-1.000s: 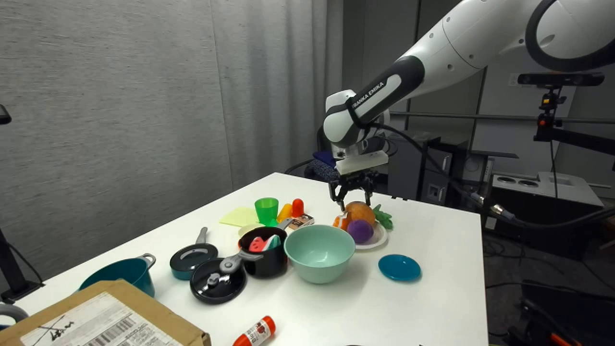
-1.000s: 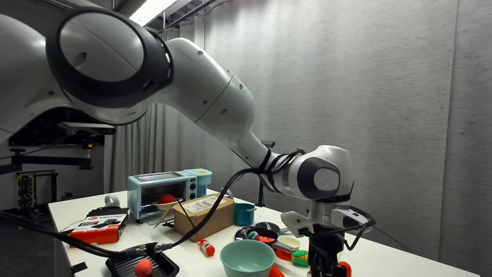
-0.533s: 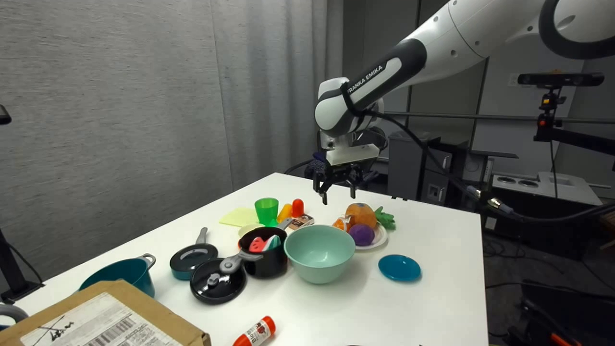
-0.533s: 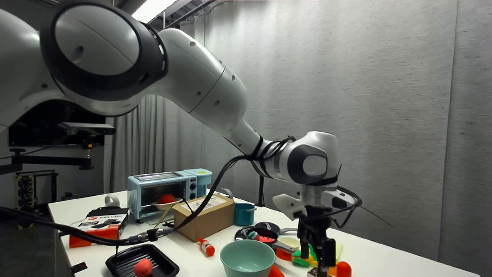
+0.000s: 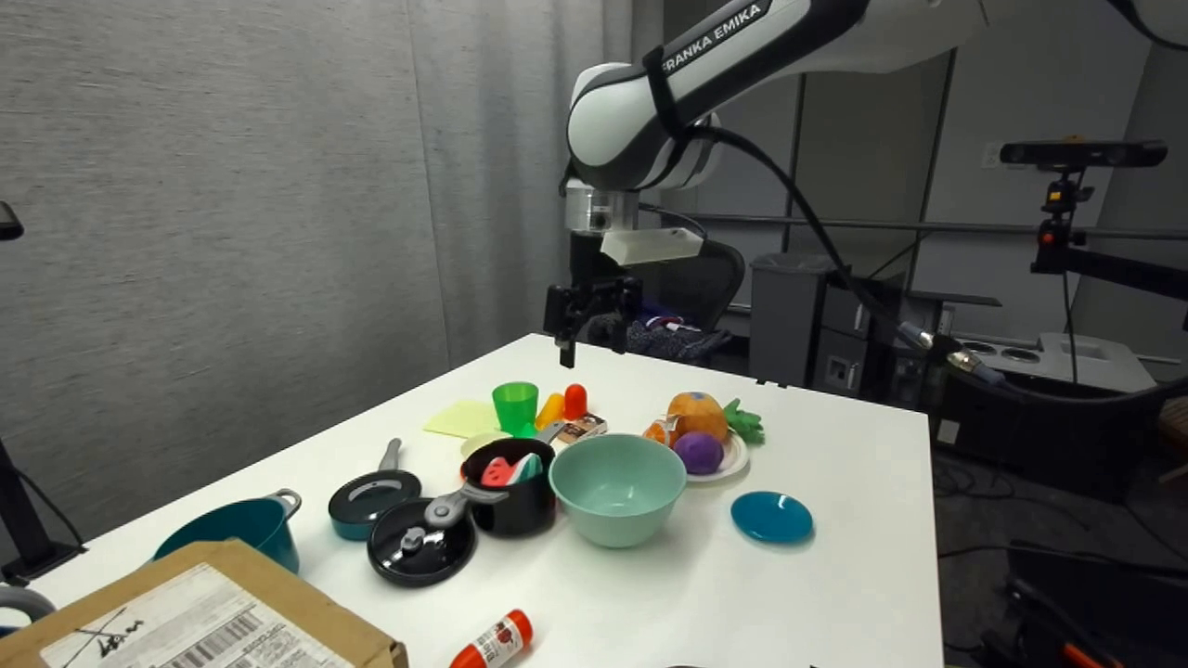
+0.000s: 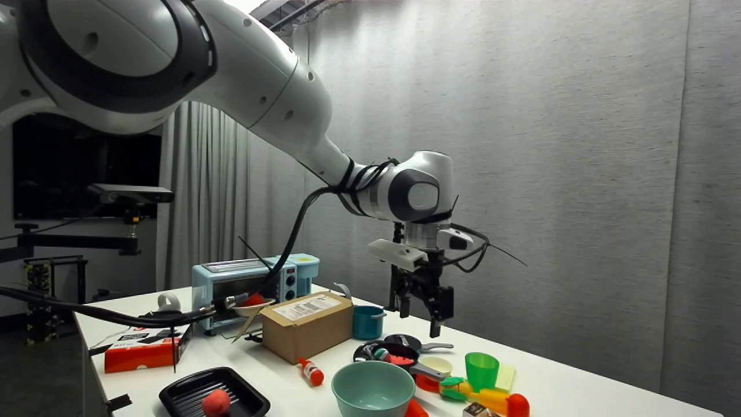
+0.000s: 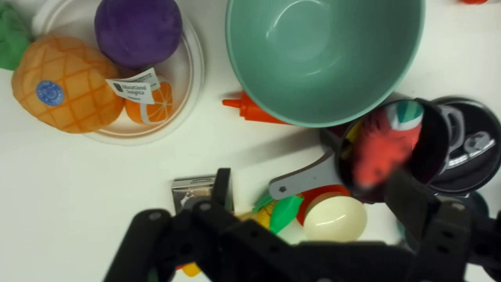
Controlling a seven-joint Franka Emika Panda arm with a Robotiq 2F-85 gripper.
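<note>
My gripper (image 5: 592,345) hangs well above the table with its jaws spread wide and nothing between them; both exterior views show it. In the wrist view, the gripper (image 7: 313,188) is seen over a cream bowl (image 7: 336,219), a toy corn (image 7: 285,211) and the grey pot handle (image 7: 305,180). A black pot (image 7: 434,149) holds red watermelon pieces (image 7: 381,152), partly blurred. Off to one side, a white plate (image 7: 193,90) carries a plush pineapple (image 7: 66,90), a purple ball (image 7: 137,31) and a tagged orange (image 7: 160,103). A mint bowl (image 7: 325,58) stands beside the pot.
A green cup (image 6: 481,370), a red-orange peg-like piece (image 6: 518,405) and a small box (image 5: 583,428) stand near the pot. A blue plate (image 5: 772,517), black lid (image 5: 422,547), cardboard box (image 6: 307,330), toaster oven (image 6: 243,289) and grill pan (image 6: 249,399) also occupy the table.
The gripper has risen from beside the pineapple and travelled away from the plate, over toward the cup and pot. The pineapple stays on the plate, having shifted slightly.
</note>
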